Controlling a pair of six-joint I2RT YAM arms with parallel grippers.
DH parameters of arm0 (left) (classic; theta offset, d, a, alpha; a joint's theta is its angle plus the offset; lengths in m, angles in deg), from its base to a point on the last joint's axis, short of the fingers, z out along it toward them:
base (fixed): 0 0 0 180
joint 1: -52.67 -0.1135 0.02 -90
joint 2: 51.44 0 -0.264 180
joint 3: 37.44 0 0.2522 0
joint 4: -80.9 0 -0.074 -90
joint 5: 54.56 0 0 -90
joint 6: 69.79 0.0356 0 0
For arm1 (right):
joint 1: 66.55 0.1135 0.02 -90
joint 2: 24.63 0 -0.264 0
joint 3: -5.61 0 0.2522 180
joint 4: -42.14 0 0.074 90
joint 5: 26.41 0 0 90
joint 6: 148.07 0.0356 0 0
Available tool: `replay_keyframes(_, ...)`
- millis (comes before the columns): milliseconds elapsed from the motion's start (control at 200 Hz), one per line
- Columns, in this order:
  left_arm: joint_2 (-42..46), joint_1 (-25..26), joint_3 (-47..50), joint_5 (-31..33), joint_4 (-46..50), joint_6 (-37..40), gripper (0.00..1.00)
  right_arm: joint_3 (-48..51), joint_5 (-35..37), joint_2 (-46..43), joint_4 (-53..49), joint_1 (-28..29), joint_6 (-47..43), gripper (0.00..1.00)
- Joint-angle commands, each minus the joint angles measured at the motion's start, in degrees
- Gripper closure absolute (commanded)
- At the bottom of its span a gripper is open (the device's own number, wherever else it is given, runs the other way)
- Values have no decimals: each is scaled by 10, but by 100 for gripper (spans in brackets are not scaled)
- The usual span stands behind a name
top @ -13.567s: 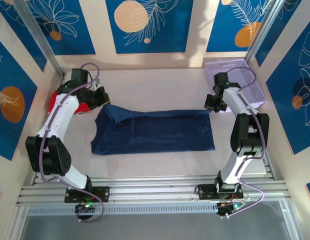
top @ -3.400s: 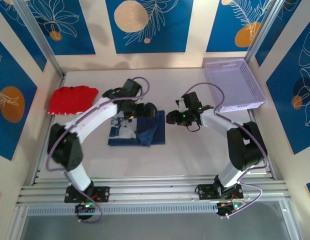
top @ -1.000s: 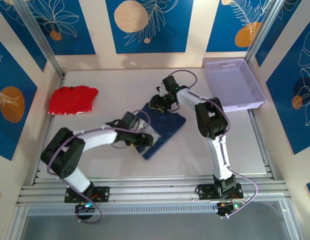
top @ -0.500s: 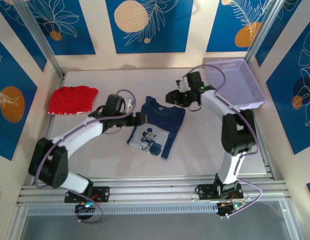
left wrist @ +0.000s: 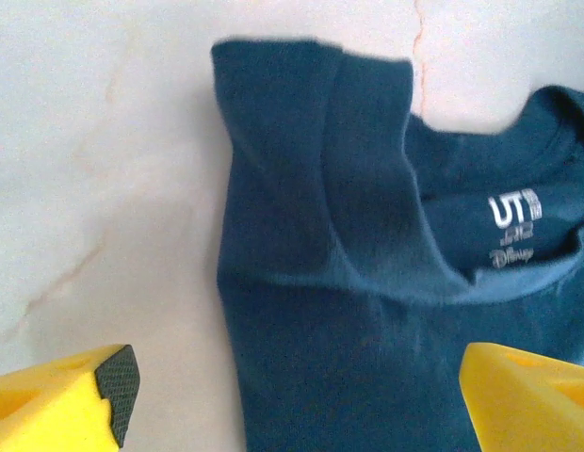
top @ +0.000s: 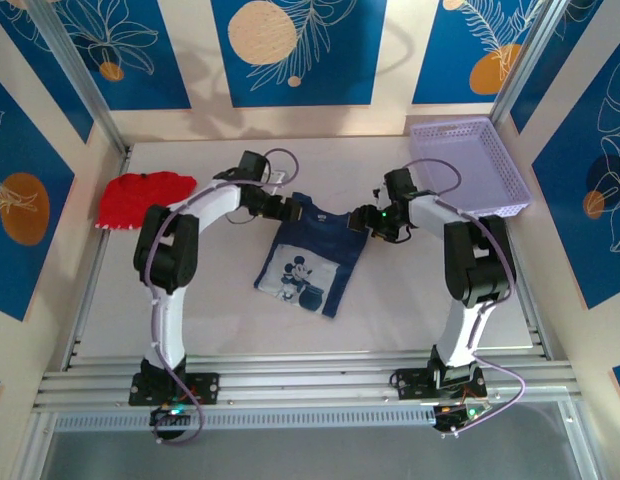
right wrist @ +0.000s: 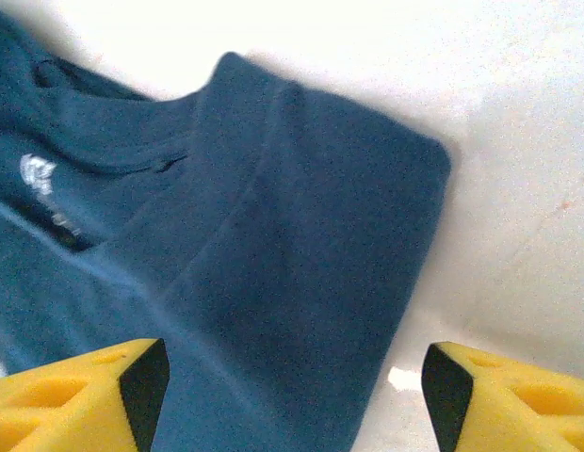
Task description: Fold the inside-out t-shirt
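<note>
red item: small bright red cloth garment (top: 145, 197) sits crumpled at the far-left of the pale marbled bench (top: 420, 300), well apart from the work. Not ours.
left claw: left claw (left wrist: 294, 381) is spread wide, nothing gripped. It hangs over the shirt's left shoulder corner; one yellow finger is over bare bench, the other over cloth.
shirt: large dark navy-blue cloth t-shirt (top: 332, 243) is mid-bench, between the two arms, folded to a compact rectangle. Sleeves are tucked in, and a pale cartoon print (top: 298, 278) faces up on the near half.
collar: collar (left wrist: 518, 259) is at the far end with the white size label (left wrist: 514, 211) showing inside it, between the two claws.
right claw: right claw (right wrist: 292, 381) is also spread wide and holds nothing. Below it the folded right shoulder corner lies flat on the bench.
basket: lilac plastic mesh basket (top: 487, 150) is at the far-right corner, apart from the shirt.
key geometry: packet's long axis runs collar (far) to hem (near), skewed a little to the near-left. Both claws sit at the collar end, one per shoulder corner, with the rest of the shirt toward the arm bases. Neither arm is clearly nearer; it's symmetric.
status (my read): folding looks mostly done.
next (my read): if another halving is wanted, each claw pinches its own shoulder corner and both carry the collar edge along the long axis to the hem.
risk: uneven pinch depth would skew the packet further.
</note>
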Motion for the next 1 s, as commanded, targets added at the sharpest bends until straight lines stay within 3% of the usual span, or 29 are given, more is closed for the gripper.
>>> replay_keyframes(0, -54, -4, -69, -33, 60, 48, 12, -41, 10, 33, -12, -5, -9, 26)
replay_keyframes(165, -136, -5, -169, -63, 105, 52, 15, -87, -2, 82, -20, -6, -10, 27)
replay_keyframes(375, -220, -6, -278, -119, 155, 43, 26, -121, -14, 123, -28, 3, -5, 34)
replay_keyframes(570, -266, -5, -337, -167, 174, 34, 48, -139, -19, 138, -24, 5, 2, 51)
replay_keyframes(995, -265, -15, -339, -237, 142, 8, 87, -153, -63, 146, 38, 3, 16, 87)
